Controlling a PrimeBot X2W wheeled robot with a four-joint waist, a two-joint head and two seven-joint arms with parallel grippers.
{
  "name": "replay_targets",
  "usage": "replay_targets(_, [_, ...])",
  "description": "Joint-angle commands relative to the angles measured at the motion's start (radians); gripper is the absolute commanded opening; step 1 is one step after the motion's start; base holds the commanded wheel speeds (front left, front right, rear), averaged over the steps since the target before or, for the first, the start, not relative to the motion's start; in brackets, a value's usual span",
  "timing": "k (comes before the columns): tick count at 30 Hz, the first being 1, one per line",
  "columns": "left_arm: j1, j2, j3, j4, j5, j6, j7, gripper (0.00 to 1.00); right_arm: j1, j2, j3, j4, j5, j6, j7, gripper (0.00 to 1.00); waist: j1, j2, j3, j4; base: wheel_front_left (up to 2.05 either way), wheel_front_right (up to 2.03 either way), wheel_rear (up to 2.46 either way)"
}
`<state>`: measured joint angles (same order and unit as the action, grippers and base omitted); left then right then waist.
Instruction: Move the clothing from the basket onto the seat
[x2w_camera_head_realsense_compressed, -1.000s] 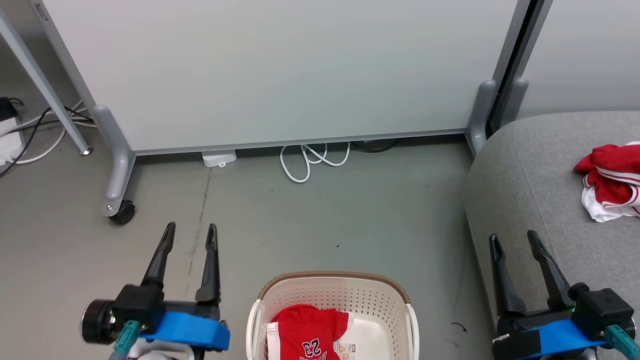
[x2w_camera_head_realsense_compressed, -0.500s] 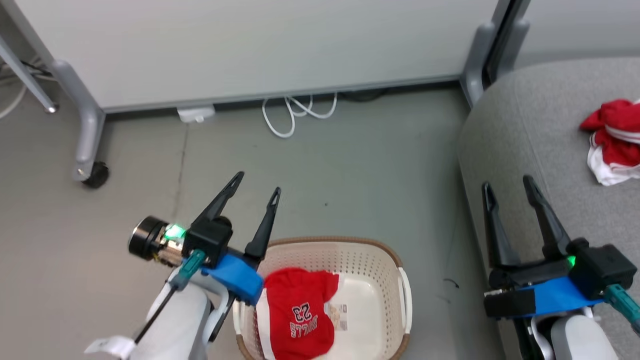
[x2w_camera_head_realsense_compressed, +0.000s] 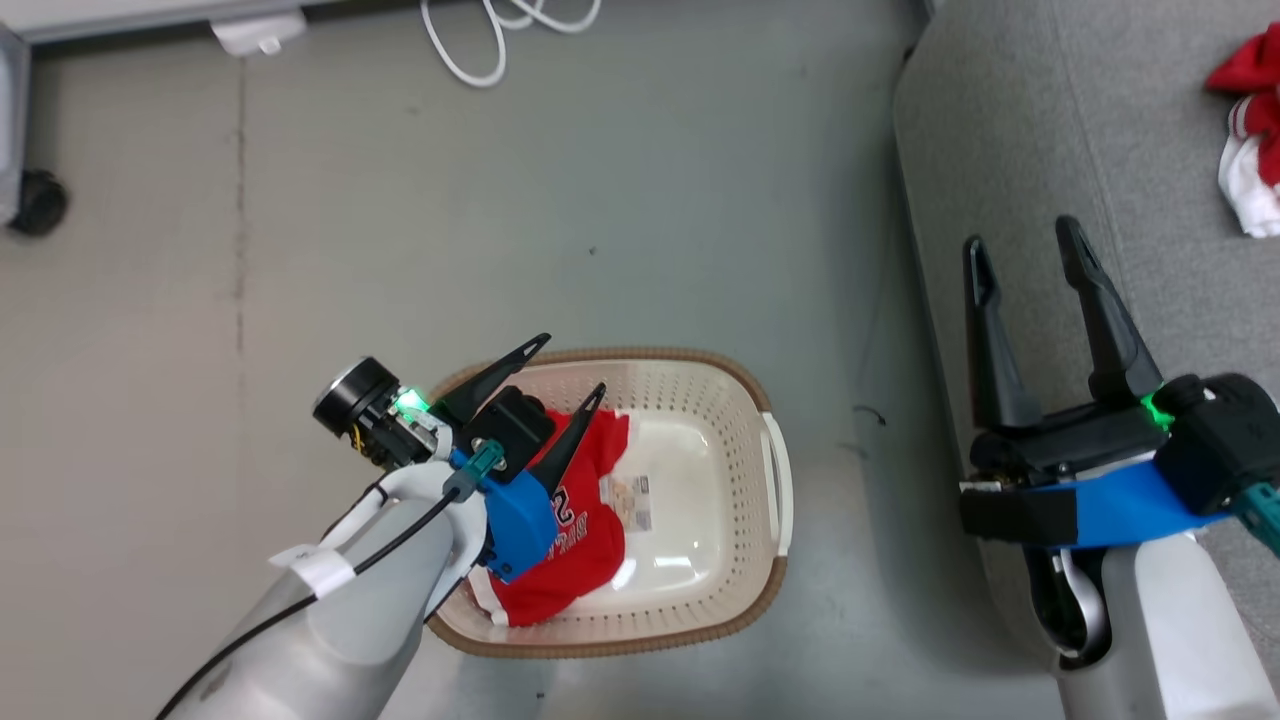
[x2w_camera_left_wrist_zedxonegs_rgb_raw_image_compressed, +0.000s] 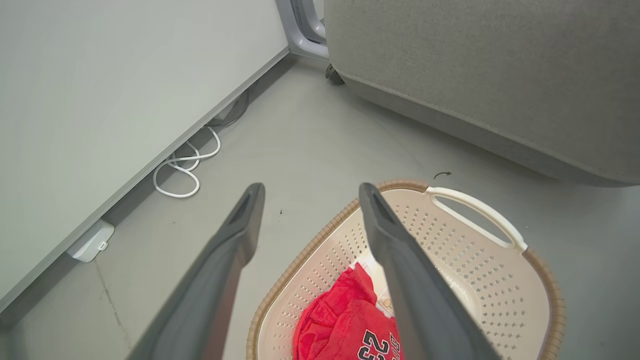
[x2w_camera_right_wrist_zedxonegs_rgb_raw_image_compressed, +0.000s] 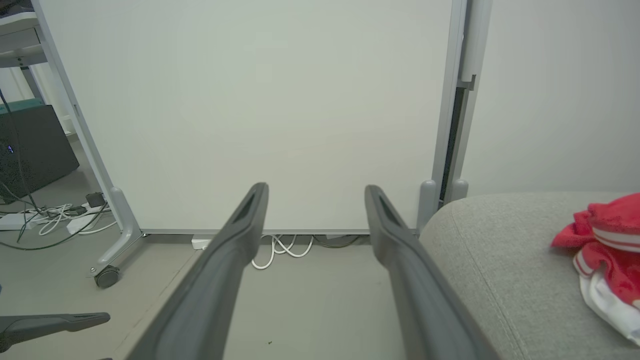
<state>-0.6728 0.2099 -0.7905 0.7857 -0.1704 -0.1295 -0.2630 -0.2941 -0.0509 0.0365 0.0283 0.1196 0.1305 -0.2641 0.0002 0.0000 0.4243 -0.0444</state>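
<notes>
Over the basket (x2w_camera_head_realsense_compressed: 700, 400), the left gripper (x2w_camera_head_realsense_compressed: 573, 363) hangs spread, empty — drop onto the jersey's (x2w_camera_head_realsense_compressed: 595, 480) bunched middle, then clench.

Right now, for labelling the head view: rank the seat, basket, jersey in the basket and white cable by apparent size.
1. seat, though cropped
2. basket
3. jersey, partly behind the left claw
4. white cable, cropped at the top edge

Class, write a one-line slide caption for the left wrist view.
Open left gripper over the basket with the red jersey; grey seat beyond.
</notes>
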Motion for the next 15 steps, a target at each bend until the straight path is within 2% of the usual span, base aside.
replay_targets(1, [-0.032, 0.006, -0.02, 0.017, -0.01, -0.001, -0.003, 1.0, -0.021, 0.001, 0.004, -0.007, -0.004, 0.0, -0.001, 1.0, -0.0002, 0.0, 0.061, -0.027, 0.0, 0.0, 0.0])
replay_targets(15, [-0.237, -0.018, -0.382, 0.292, -0.084, -0.001, 0.003, 1.0, -0.143, 0.001, 0.02, -0.05, -0.023, 0.0, -0.001, 1.0, -0.0002, 0.0, 0.284, -0.071, 0.0, 0.0, 0.0])
